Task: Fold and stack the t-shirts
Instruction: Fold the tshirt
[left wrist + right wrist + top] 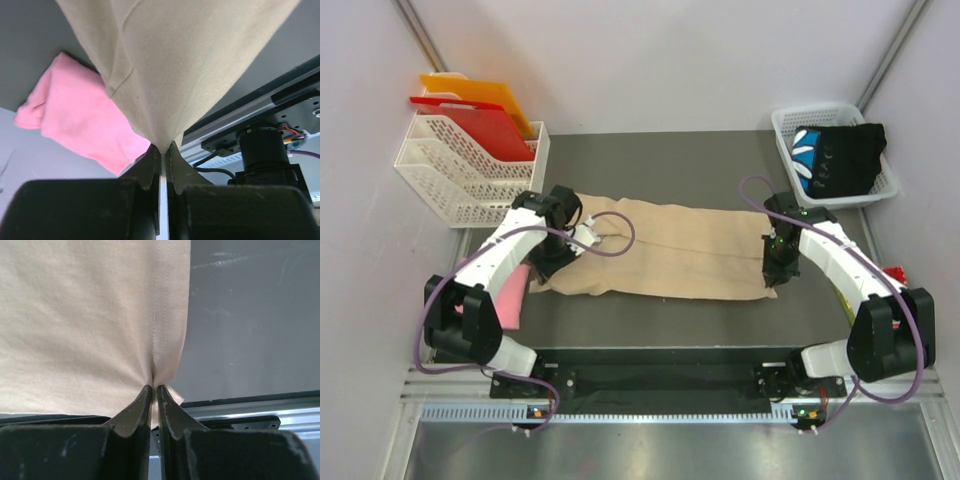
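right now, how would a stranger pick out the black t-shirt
Start at the far right corner of the table, where a white basket sits. Bundled inside it is the black t-shirt, the only dark garment here, marked with blue-and-white print.

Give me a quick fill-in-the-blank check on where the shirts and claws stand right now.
1. The left claw and right claw are both ____ on the beige t-shirt.
2. The pink t-shirt lies on the ____ side of the table.
3. The black t-shirt sits in the white basket at the table's far ____ corner.
Missing words: shut; left; right.
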Action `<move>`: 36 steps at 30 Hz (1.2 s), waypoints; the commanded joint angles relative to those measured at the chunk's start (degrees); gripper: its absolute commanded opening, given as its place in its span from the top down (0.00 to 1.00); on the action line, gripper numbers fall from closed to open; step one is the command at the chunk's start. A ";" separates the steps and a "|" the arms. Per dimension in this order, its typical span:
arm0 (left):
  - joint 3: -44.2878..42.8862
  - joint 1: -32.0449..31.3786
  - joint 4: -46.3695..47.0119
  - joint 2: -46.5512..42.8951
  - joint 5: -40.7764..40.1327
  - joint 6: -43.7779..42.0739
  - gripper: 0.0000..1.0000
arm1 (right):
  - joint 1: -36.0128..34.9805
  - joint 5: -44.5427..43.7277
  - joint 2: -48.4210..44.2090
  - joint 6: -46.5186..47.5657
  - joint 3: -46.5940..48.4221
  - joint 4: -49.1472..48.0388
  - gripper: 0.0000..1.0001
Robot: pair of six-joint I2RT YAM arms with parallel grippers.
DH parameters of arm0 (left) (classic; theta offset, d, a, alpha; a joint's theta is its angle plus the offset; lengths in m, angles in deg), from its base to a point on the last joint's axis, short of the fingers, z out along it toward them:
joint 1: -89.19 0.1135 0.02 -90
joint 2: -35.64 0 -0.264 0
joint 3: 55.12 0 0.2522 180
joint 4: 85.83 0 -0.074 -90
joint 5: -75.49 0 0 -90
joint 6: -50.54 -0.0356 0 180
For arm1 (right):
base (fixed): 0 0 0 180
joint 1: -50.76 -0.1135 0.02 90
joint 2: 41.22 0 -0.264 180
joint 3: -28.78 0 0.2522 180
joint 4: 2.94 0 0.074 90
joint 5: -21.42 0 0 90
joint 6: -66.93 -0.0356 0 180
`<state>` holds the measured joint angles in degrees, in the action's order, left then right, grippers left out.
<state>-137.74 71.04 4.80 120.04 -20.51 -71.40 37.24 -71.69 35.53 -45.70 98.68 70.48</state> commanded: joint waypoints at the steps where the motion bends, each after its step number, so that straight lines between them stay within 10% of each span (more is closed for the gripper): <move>1: -5.40 0.31 3.62 3.39 -3.05 -2.42 1.00 | -0.28 -2.51 4.01 -0.13 6.25 -0.50 0.92; 28: -38.54 4.44 25.33 36.97 -11.66 -6.12 1.00 | 9.65 -4.88 31.61 1.80 35.25 -4.38 0.96; 34: -42.14 4.44 27.71 41.63 -13.86 -3.39 0.57 | 10.36 -4.88 40.22 1.80 43.96 -3.41 0.89; 36: -42.15 4.35 27.63 41.81 -15.78 -2.43 0.14 | 10.35 -4.88 43.65 1.89 46.50 -1.92 0.61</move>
<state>-177.06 75.08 29.65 161.70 -32.16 -76.47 46.84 -75.02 75.09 -44.50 138.83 67.51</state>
